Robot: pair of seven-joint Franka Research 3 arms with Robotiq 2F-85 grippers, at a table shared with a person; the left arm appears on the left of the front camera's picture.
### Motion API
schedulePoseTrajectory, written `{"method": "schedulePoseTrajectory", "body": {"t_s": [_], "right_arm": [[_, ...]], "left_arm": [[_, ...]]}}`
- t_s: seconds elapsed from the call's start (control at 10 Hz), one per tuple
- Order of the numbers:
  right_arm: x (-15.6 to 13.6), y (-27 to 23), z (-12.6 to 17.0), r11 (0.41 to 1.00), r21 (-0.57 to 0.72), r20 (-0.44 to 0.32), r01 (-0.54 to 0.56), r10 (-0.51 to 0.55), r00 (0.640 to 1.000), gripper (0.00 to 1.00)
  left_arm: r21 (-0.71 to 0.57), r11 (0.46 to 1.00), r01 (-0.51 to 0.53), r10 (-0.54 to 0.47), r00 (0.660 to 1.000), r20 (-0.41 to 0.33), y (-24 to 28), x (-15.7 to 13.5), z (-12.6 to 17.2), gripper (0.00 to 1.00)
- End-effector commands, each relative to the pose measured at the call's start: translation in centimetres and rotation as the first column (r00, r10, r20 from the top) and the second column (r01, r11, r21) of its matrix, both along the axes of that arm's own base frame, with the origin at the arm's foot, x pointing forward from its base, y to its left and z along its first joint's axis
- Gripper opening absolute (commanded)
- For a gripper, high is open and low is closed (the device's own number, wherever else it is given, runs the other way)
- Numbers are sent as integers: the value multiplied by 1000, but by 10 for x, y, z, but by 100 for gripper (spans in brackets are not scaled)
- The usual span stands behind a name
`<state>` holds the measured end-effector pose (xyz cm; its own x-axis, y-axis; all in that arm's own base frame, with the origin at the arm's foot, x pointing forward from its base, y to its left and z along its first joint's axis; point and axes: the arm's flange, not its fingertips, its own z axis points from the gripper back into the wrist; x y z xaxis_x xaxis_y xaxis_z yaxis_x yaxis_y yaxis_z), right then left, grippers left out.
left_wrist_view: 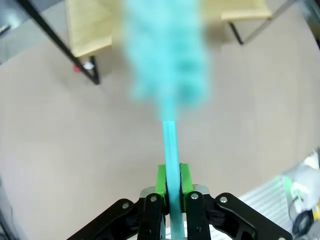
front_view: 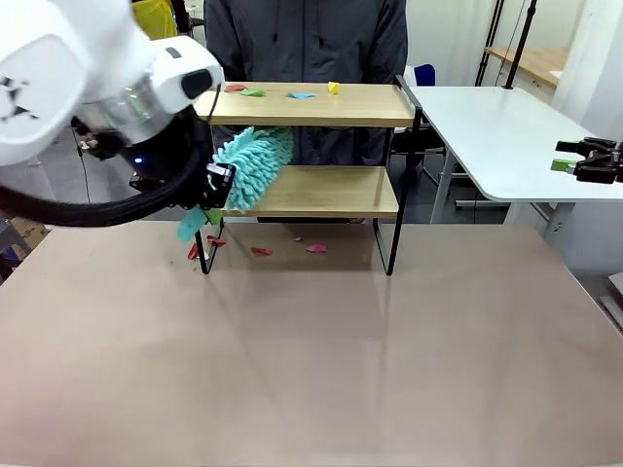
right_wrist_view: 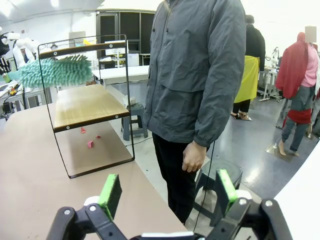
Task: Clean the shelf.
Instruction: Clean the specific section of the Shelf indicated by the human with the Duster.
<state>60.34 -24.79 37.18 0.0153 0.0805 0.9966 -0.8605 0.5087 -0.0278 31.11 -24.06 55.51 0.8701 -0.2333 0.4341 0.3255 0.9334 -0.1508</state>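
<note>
Two-tier light-wood, black-framed shelf (front_view: 321, 190), fluffy teal duster (front_view: 253, 167) between boards, pinched by left gripper (left_wrist_view: 172, 177); right gripper (right_wrist_view: 168, 190) fingers spread wide.

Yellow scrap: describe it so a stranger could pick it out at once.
Start at the shelf by the person. Four scraps lie along its top board. The yellow scrap is the rightmost; the others are red, green and blue.

Extends left arm (front_view: 88, 88) in from the left side with wrist turned toward the middle and left gripper (left_wrist_view: 172, 176) clamped by both green pads (left_wrist_view: 161, 180) on thin duster handle (left_wrist_view: 170, 142); holds right gripper (right_wrist_view: 168, 191) out at the far right, jaws spread wide.
</note>
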Motion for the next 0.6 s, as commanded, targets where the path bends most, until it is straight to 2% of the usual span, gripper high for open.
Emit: {"method": "schedulePoseTrajectory", "body": {"t_s": [0.0,0.2,0.5], "right_arm": [[0,1,3,1000,-3,4,-5,5,1000,100],[0,1,3,1000,-3,4,-5,5,1000,100],[0,1,3,1000,-3,4,-5,5,1000,100]], "left_arm": [[-87,975,203,-208,977,-44,28,-10,-1,13],[-140,933,332,-346,933,-95,50,-14,6,13],[-158,876,457,-479,861,-169,71,-20,25,13]]}}
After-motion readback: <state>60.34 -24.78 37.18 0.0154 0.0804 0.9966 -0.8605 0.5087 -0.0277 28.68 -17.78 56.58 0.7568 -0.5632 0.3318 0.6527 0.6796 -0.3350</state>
